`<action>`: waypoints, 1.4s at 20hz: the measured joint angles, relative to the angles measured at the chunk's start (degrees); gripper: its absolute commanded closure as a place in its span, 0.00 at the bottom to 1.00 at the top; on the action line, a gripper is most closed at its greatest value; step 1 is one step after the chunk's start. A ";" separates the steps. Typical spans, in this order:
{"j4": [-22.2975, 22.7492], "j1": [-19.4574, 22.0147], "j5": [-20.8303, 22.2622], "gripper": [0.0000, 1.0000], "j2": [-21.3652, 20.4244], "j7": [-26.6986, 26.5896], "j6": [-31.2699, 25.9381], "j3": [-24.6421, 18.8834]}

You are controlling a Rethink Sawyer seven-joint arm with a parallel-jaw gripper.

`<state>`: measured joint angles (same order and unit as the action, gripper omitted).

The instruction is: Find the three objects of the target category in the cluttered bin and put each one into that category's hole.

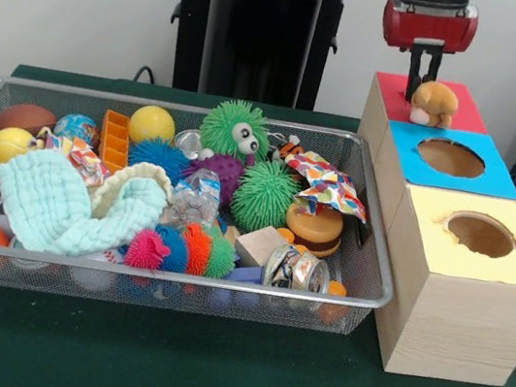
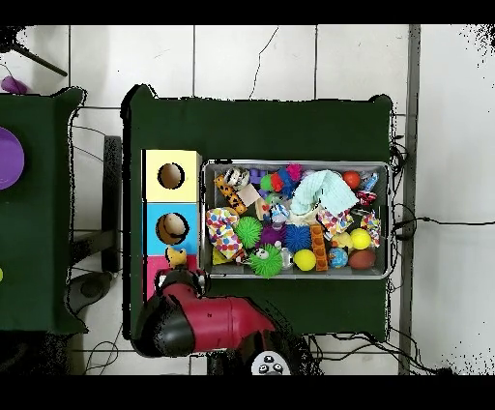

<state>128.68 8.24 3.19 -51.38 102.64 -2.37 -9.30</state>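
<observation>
- Over the red box (image 1: 420,99), at the robot end of the row, the gripper (image 1: 425,71) hangs with its fingers closed on a small tan plush animal (image 1: 434,104).
- That plush hangs from the gripper, near the border of the red and blue tops; no hole shows in the red one in either view.
- Between the gripper's fingers is the plush, and the coming move seems a matter of bringing it back over the red box's hole.
- Three boxes stand in one row beside the cluttered bin (image 1: 358,303): red, then the blue box (image 1: 457,176), then the yellow box (image 1: 514,254), with one round hole visible in each of the last two.
- From overhead, something tan shows inside the blue box's hole (image 2: 172,228); the yellow one looks dark and empty.
- Well apart from the gripper, the bin holds a heap: several spiky balls, smooth balls, crushed cans, wrappers and one pale cloth (image 1: 69,208).
</observation>
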 measured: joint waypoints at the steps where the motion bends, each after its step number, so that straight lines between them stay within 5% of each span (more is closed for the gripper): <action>1: 0.08 -0.01 0.00 1.00 -0.06 0.00 0.01 -0.01; 19: 6.17 -7.88 -3.65 1.00 -3.09 0.00 0.04 1.31; 28: 7.51 -3.85 -3.68 1.00 -0.88 0.00 2.71 1.31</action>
<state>136.19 4.39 -0.50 -52.26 102.64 0.34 -7.99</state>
